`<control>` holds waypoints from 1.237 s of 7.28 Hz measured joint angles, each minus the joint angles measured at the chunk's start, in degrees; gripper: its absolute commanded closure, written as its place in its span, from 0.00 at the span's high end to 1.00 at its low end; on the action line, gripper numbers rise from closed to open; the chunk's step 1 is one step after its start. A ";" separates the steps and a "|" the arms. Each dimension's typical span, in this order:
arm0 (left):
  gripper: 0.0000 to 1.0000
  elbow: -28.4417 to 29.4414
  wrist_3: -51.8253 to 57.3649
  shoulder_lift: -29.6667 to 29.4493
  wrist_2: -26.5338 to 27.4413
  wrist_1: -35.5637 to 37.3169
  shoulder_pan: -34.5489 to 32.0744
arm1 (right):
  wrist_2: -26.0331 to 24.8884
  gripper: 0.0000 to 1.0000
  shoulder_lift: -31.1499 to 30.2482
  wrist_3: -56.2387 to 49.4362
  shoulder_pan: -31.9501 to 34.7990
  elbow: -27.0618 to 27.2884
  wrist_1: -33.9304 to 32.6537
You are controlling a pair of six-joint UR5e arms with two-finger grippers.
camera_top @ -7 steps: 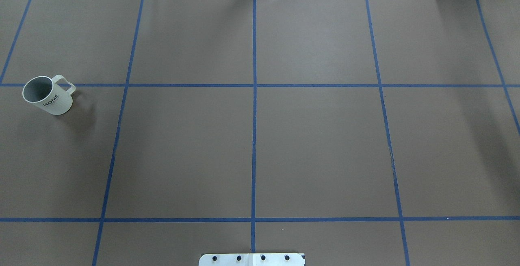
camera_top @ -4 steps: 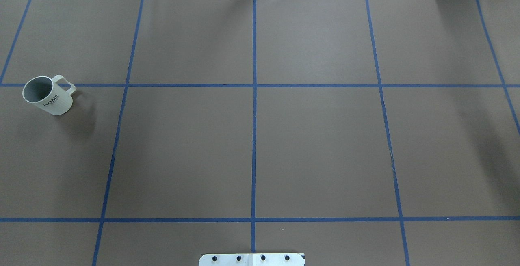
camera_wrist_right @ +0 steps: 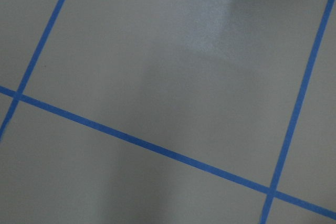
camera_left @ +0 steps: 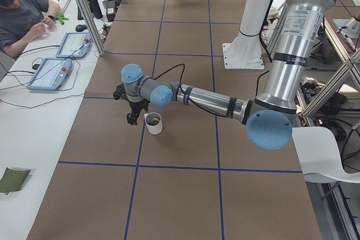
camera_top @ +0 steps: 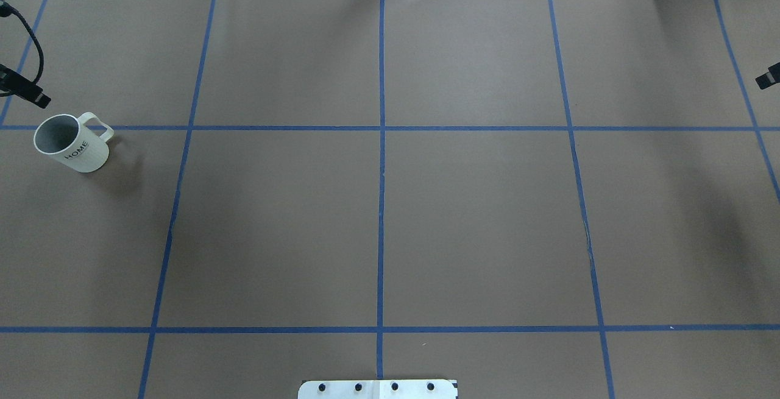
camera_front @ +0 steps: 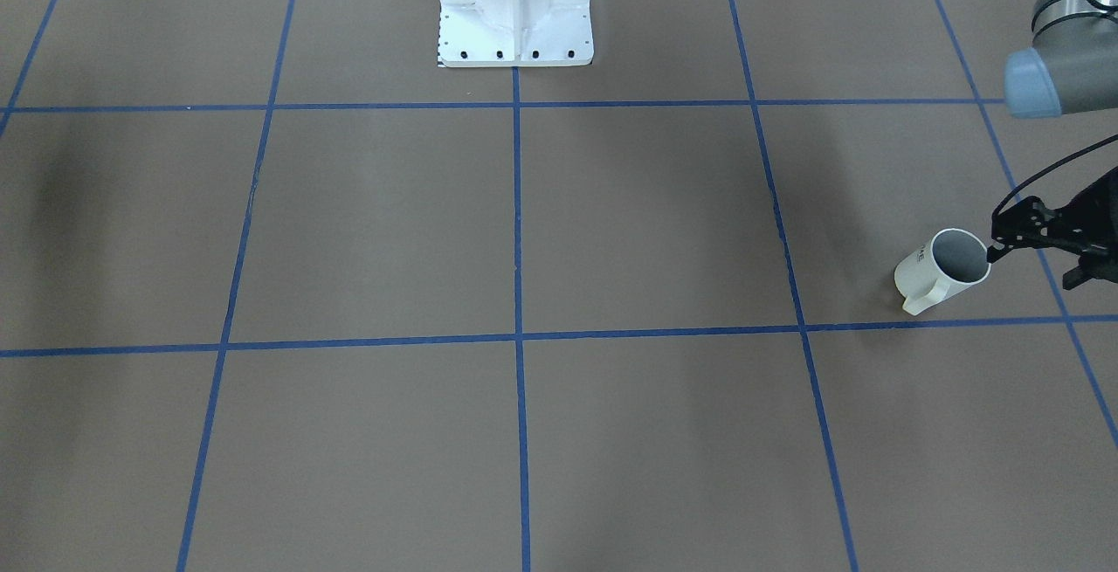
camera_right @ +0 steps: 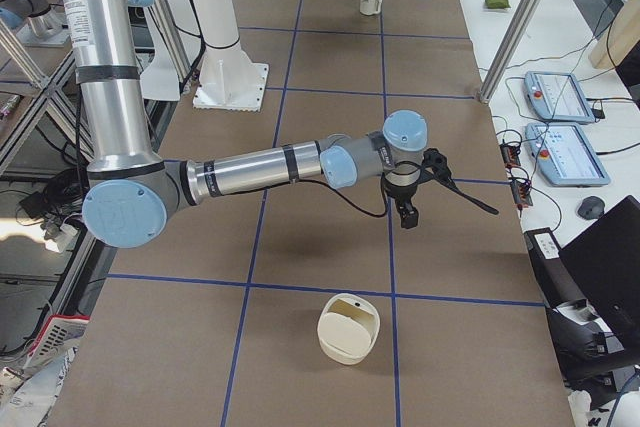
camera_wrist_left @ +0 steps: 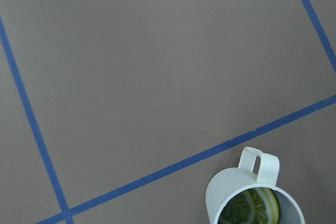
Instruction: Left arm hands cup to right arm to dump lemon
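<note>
upright cream cup (camera_top: 72, 144), lemon (camera_wrist_left: 251, 208) inside

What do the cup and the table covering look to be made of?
Cup: probably ceramic or matte plastic; cream outside, grey inside, no glossy highlights. Table covering: looks like brown paper or thin sheet, matte, rippled along its far edge. Blue lines: likely tape.

Left gripper (camera_left: 131, 119): black, as you see it. Left arm (camera_left: 208, 100) behind it: silver tube, pale blue joint caps; your right arm (camera_right: 250, 169) matches. Cup (camera_top: 79, 154), just beside the left gripper's tips: cream-white outside, grey inside, black lettering "HOME" on the wall. Lemon (camera_wrist_left: 251, 208), inside that cup beneath your left tool: dull yellow-green, pale star-like segment lines. Table (camera_top: 475, 216) under both tools: plain brown, gridded by blue tape lines (camera_top: 382, 204).
</note>
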 measured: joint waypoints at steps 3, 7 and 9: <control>0.99 1.73 -0.29 -0.02 0.00 -0.23 1.88 | 0.25 1.00 3.08 4.15 -1.15 0.28 1.71; 0.91 4.17 0.04 -0.11 0.35 -0.31 2.25 | 0.07 1.00 4.54 13.85 -4.76 -0.20 10.50; 0.88 5.15 -0.01 -0.60 0.30 -0.33 3.19 | -0.01 1.00 5.63 14.34 -5.27 -0.44 10.88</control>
